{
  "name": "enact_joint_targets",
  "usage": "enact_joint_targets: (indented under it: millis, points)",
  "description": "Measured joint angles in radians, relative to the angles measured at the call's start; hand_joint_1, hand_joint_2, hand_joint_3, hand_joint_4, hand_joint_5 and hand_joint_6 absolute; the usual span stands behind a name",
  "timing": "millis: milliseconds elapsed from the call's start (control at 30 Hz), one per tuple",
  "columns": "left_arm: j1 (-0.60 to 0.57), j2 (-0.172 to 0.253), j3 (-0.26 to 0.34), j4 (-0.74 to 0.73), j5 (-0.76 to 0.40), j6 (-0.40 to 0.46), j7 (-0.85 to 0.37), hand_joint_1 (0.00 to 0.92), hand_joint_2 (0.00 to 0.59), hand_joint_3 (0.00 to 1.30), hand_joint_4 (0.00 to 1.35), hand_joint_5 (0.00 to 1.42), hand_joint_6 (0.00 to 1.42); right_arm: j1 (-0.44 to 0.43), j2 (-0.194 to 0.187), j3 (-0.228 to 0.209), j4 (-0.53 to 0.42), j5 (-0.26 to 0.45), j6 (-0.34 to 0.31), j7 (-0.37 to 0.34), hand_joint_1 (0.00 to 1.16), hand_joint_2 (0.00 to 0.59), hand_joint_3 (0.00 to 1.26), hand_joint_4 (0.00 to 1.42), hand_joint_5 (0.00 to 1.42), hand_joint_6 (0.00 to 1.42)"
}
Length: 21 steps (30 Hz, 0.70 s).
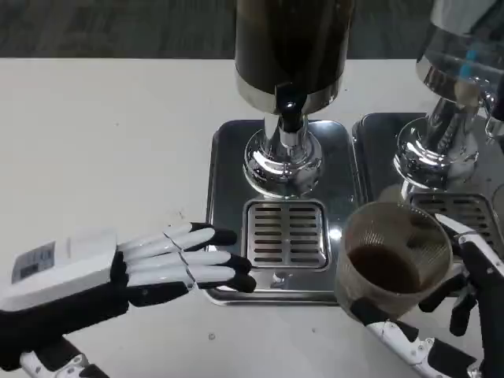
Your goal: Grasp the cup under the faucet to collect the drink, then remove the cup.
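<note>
The cup (394, 256) sits in the lower right of the frame, a clear ribbed tumbler with dark drink pooled in its bottom; it is off the grate and held at the right front corner of the tray, tilted slightly toward the camera. The right hand (441, 315) grips it; one finger (386, 324) curls under the base from below and others (480, 264) wrap the far side at the right edge of the frame.

Just left of the cup lies the slotted drain grate (285, 234), set in the front half of a shiny steel drip tray (224, 157); at the back of that tray rises the chrome foot (282, 161) of a drink dispenser (293, 47), its dark-filled cylinder at the top centre, with a black faucet (288, 110) pointing down over the grate.

To the right, in the upper right corner, stands a second dispenser (461, 55) with a clear body, on its own tray (370, 138); the cup partly covers that tray's front left part.

In the lower left, the left hand (142, 264) hovers flat and empty, fingers stretched out side by side toward the right; the black fingertips (228, 236) reach over the first tray's front left edge. Both trays rest on a white table (102, 142).
</note>
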Motion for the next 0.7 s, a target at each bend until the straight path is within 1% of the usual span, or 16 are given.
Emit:
enact_joint_targets:
  millis: [700]
  points:
    - [0.001,0.008,0.000,0.007,0.002,-0.001,0.027,0.000,0.147,0.17,0.02,0.00,0.00,-0.019,0.003,-0.009,0.000,0.003,-0.007,0.011,0.77,0.204,0.65,0.74,0.95,1.26]
